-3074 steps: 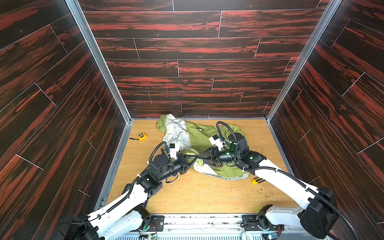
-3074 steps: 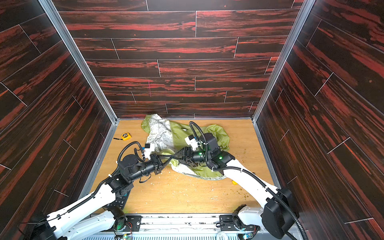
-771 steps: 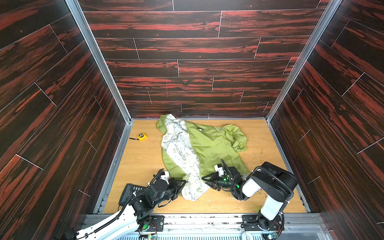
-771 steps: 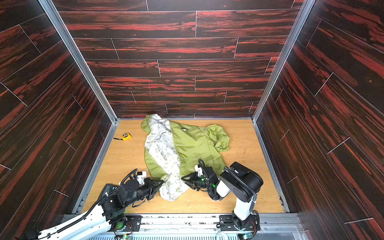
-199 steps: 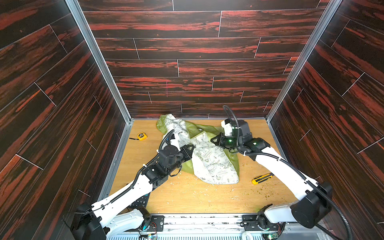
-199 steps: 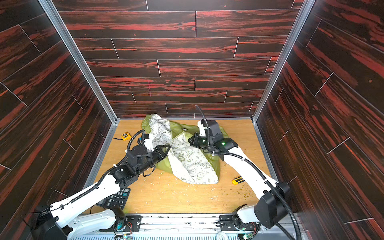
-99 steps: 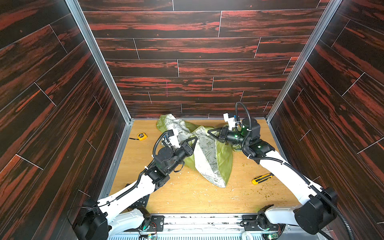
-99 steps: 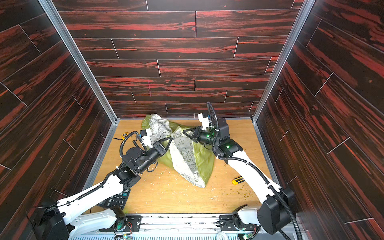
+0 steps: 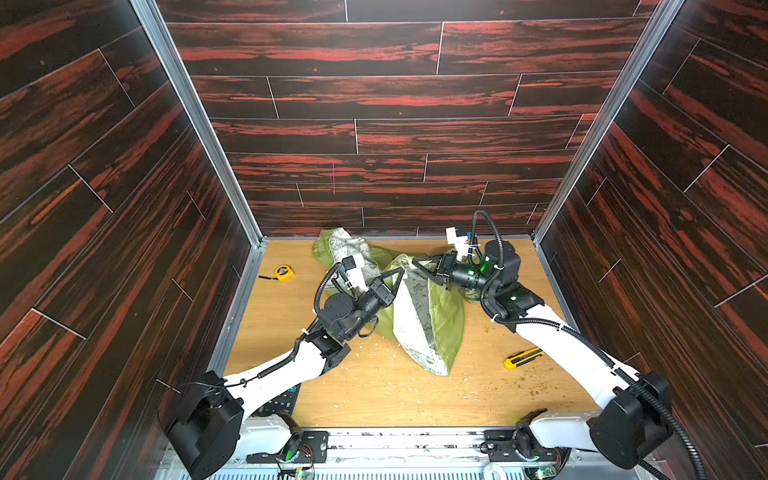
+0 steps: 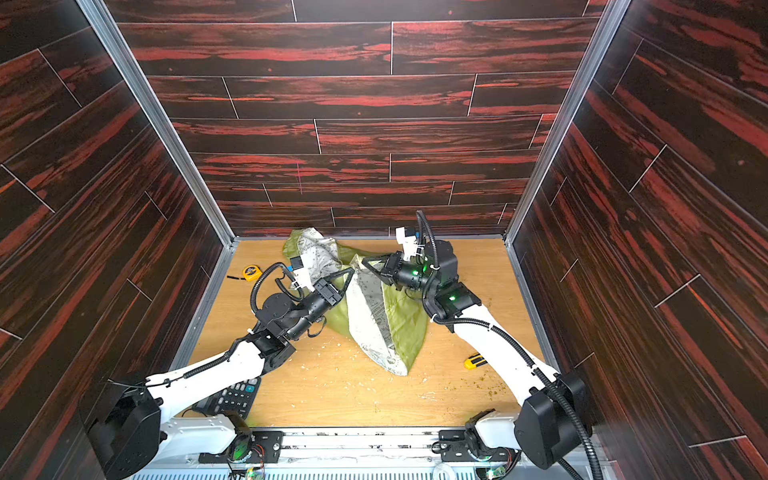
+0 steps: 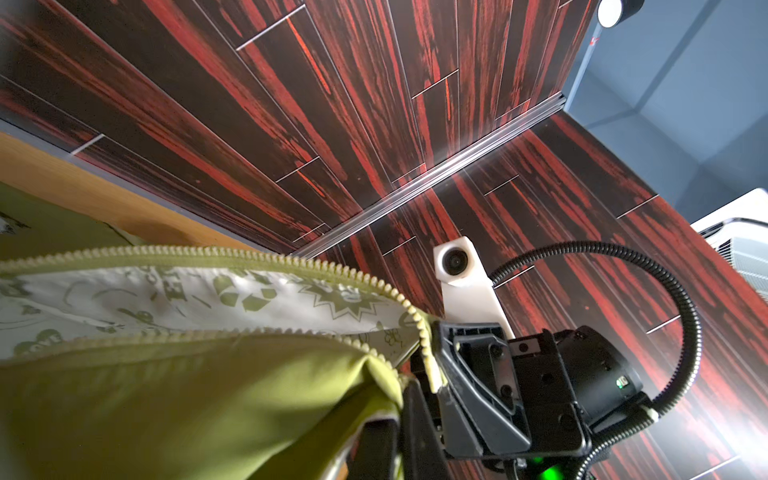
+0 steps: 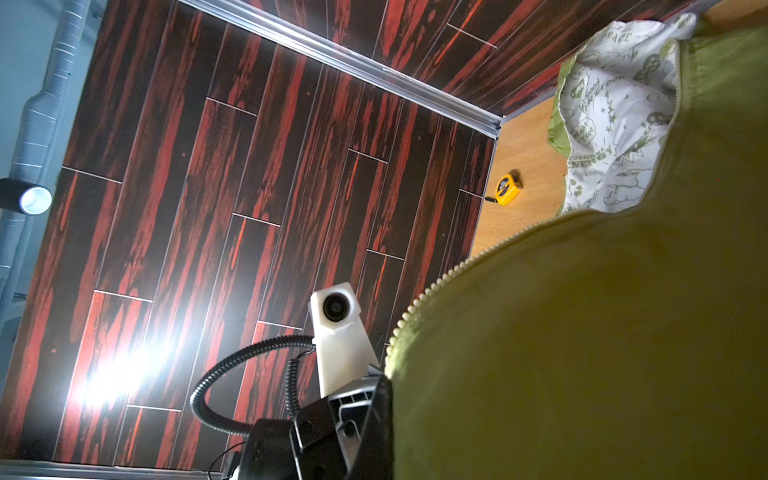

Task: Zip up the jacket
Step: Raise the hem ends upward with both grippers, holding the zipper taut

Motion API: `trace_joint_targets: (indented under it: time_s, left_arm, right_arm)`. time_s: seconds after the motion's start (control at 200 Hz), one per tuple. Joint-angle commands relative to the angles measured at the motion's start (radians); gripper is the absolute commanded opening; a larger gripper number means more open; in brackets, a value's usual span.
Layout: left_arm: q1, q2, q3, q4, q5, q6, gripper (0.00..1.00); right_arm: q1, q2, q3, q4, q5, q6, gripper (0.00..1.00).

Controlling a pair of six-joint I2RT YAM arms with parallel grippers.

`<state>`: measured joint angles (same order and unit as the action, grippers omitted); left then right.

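Mid-air, left claw (image 9: 400, 272) opposite right claw (image 9: 417, 261)

We see dark plank walls (image 9: 395, 95) streaked with red on three sides, aluminium corner posts (image 9: 200, 124) between them, a pale wooden table (image 9: 374, 395) strewn with crumbs (image 9: 534, 388), and a round spotlight (image 12: 35, 200) shining beyond the walls.

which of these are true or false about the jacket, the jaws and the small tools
1. The left jaws and right jaws both pinch the jacket: true.
2. The zipper is closed all the way: false, its two rows of teeth lie apart.
3. The tape measure lies on the jacket: false, it sits apart on the bare table.
4. A yellow utility knife lies on the table, clear of the jacket: true.
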<state>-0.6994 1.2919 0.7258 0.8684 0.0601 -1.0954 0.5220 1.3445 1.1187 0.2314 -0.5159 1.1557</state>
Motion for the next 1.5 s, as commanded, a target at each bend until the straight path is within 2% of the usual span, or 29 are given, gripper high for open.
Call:
trace_joint_targets:
  time_s: [0.0, 0.265, 0.631, 1.498]
  left_arm:
    - [0.006, 0.004, 0.048, 0.128, 0.002, -0.045, 0.00]
    - [0.005, 0.020, 0.044, 0.185, -0.022, -0.096, 0.00]
    - [0.005, 0.032, 0.041, 0.204, -0.033, -0.122, 0.00]
    - [0.006, 0.043, 0.027, 0.247, -0.065, -0.136, 0.00]
  right_arm:
    - [0.009, -0.031, -0.017, 0.075, 0.032, 0.021, 0.00]
    - [0.012, -0.031, -0.019, 0.126, 0.090, 0.030, 0.00]
    - [0.025, -0.015, -0.019, 0.209, 0.099, 0.059, 0.00]
    - [0.065, 0.033, 0.038, 0.158, 0.136, 0.047, 0.00]
